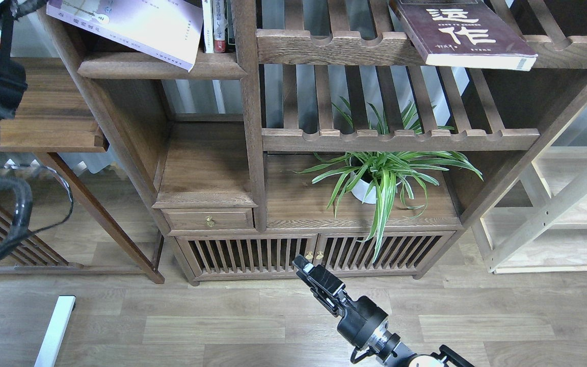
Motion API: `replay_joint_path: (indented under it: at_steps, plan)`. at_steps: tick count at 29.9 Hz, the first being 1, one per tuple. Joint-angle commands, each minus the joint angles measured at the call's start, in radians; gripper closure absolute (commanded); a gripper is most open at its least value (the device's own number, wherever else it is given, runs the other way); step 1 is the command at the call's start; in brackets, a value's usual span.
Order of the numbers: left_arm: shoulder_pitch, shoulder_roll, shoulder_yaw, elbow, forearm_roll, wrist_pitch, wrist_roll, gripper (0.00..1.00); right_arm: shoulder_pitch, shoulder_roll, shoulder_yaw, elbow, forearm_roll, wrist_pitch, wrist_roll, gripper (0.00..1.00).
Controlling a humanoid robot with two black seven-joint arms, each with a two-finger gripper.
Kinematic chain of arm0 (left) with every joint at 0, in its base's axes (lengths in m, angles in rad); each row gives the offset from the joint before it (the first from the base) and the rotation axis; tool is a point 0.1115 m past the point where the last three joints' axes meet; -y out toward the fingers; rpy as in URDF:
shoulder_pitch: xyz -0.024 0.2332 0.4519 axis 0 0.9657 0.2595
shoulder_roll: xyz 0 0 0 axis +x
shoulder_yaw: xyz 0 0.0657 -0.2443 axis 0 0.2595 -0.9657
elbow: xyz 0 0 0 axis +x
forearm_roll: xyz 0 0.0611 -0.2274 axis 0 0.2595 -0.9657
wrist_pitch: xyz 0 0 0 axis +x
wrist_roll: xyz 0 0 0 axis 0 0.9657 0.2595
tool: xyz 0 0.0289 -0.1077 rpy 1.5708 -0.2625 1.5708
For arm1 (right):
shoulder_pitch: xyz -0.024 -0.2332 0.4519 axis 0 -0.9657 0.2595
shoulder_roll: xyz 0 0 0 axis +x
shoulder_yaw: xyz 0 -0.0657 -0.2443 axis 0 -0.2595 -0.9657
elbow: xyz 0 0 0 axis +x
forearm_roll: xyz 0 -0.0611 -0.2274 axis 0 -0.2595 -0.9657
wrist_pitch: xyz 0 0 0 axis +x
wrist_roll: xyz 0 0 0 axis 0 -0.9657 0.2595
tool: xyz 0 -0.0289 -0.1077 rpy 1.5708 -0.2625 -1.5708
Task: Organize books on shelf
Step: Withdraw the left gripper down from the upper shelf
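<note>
- Right gripper, a black two-finger claw on the end of the black arm rising from the near edge, pointed up and left toward the foot of the large dark-brown wooden bookcase; its fingers showed as one dark block, so I cannot tell whether it was wide or narrow, and nothing was seen in it.
- Just beyond its tip were the slatted cabinet doors with two small brass knobs where they meet.
- Above the left door sat the small drawer with a brass knob, and over it a bare plank compartment.
- To the right, a green spider plant in a white pot stood on the plank above the doors, its leaves drooping over the right door.
- Higher, the thick maroon paperback with big white Chinese characters lay flat on the upper slatted notched rack at the far right, its near corner overhanging the front rail.
- At the upper left, the pale lavender-white paperback lay tilted across a solid shelf, its corner jutting past the front edge.
- Beside it, a few upright book spines, one of them red, stood against the post.
- Left arm: only dark bulky parts and cables showed at the left edge; its claw was out of view.
</note>
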Motion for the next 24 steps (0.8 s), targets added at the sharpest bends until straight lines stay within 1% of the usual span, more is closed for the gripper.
replay_joint_path:
  at_steps: [1,3,9,11,13,16,19,22,23,24]
  plan:
    - [0.047,-0.003,-0.027,-0.033,-0.073,-0.082,0.0,0.09,-0.001,0.002,-0.002,-0.002,-0.001,0.0,0.0,0.4]
    - [0.061,0.003,-0.028,-0.033,-0.128,-0.142,0.0,0.09,-0.001,0.003,-0.002,-0.002,-0.001,0.0,0.0,0.4]
    - [0.067,0.005,-0.03,-0.034,-0.234,-0.264,0.0,0.08,-0.002,0.0,-0.002,-0.002,-0.001,0.0,0.0,0.4]
    - [0.07,0.01,-0.03,-0.034,-0.252,-0.264,0.0,0.06,-0.002,-0.001,-0.002,-0.002,-0.001,0.0,0.0,0.4]
    - [0.069,0.016,-0.03,-0.034,-0.254,-0.264,0.0,0.02,-0.002,0.0,-0.002,-0.004,-0.003,0.0,0.0,0.4]
    - [0.078,0.028,-0.035,-0.048,-0.283,-0.264,0.0,0.02,-0.002,0.0,0.001,-0.004,-0.003,0.0,0.0,0.4]
    - [0.095,0.023,-0.03,-0.046,-0.39,-0.264,0.0,0.02,-0.002,-0.001,0.004,-0.004,-0.003,0.0,0.0,0.4]
    - [0.129,0.016,-0.022,-0.05,-0.435,-0.264,0.0,0.02,-0.005,-0.008,0.004,-0.004,-0.001,0.0,0.0,0.4]
    - [0.136,0.007,-0.024,-0.048,-0.436,-0.264,-0.046,0.03,-0.005,-0.008,0.004,-0.004,-0.003,0.0,0.0,0.4]
    - [0.144,-0.003,-0.024,-0.043,-0.436,-0.264,-0.08,0.04,-0.004,-0.008,0.004,-0.004,-0.003,0.0,0.0,0.4]
